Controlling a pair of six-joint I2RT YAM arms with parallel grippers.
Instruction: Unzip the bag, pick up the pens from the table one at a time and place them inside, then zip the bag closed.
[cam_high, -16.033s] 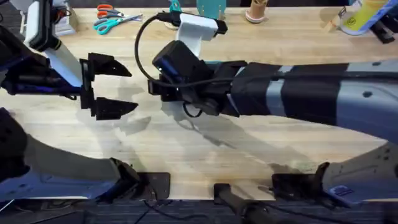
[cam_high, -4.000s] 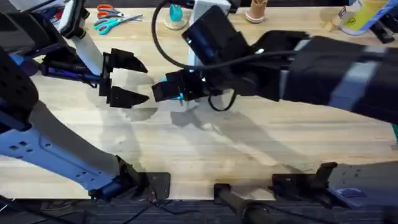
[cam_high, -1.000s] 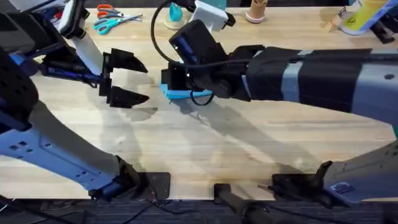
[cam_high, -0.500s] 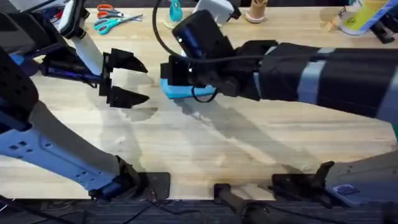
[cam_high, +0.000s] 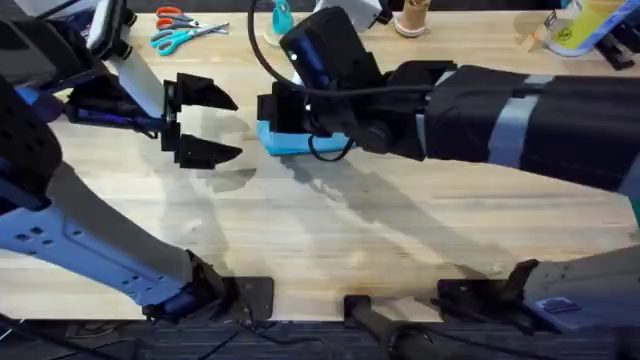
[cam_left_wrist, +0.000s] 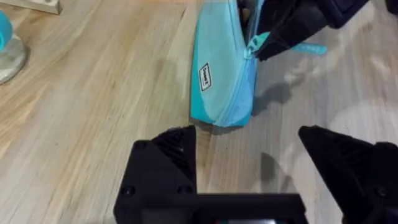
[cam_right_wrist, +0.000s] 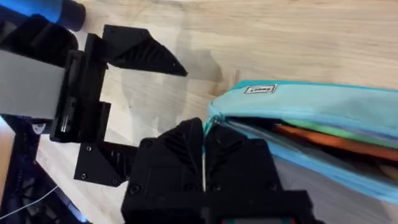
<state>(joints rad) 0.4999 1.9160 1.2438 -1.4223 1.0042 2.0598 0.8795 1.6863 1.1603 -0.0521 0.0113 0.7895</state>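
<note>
— Since a second ago, what moved?

— Right gripper (cam_high: 268, 108) has shifted slightly up the table (cam_high: 330, 240), drawing the bag (cam_high: 300, 140) with it; left gripper (cam_high: 205, 125) stays put, fingers spread and empty, the bag's end just ahead of it.

— Which step?

— Closing, I judge. Right fingers are pressed together on the zipper pull (cam_left_wrist: 258, 42) at the bag's near end. Next, hold the fabric steady and finish the pull.

— Counts?

— One bag; two pens (cam_right_wrist: 329, 138), orange and green, inside the open seam; two scissors (cam_high: 178, 28) beyond the left gripper.
</note>
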